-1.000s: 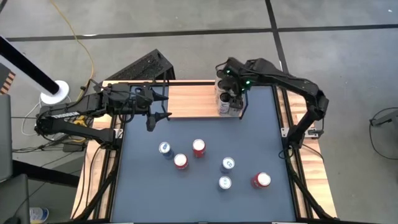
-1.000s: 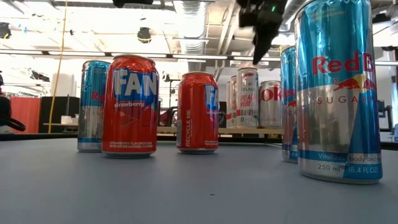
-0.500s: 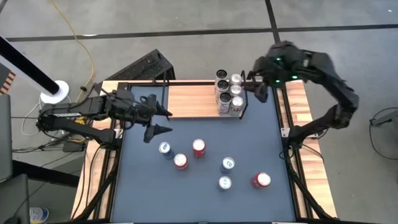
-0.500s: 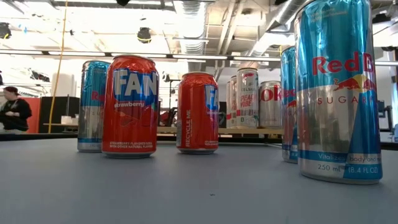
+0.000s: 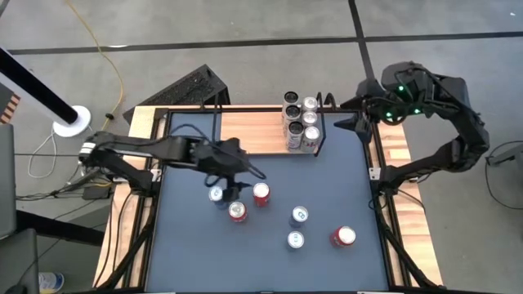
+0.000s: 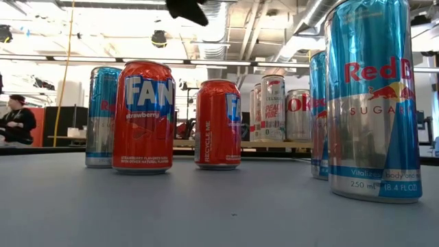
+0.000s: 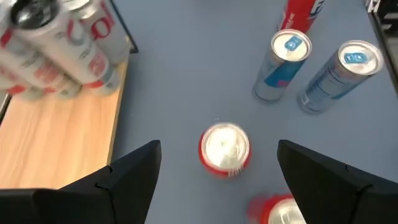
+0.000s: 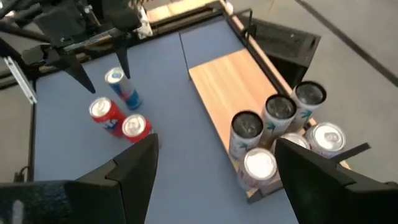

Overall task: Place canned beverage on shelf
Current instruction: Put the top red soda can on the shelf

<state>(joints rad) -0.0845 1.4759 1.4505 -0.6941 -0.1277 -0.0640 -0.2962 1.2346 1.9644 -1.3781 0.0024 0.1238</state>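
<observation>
I see 6 upright cans on the table (image 5: 343, 155), my wide left claw (image 5: 238, 175) above the red can (image 5: 261, 193), the shelf (image 5: 255, 133) lying crosswise with 6 cans at its end.

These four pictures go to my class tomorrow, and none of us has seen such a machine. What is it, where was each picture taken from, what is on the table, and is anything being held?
It is a robot with two dark arms at a table, each ending in a two-finger gripper. One picture looks straight down, one looks level across the tabletop, and two come from cameras on the wrists. On the table stand six loose drink cans: three red, three blue and silver. At its far edge lies a light-wood shelf that already carries six cans at one end. The left gripper hangs open above the red can nearest the shelf. The right gripper waits open beside the shelf's loaded end. Neither holds anything.
</observation>
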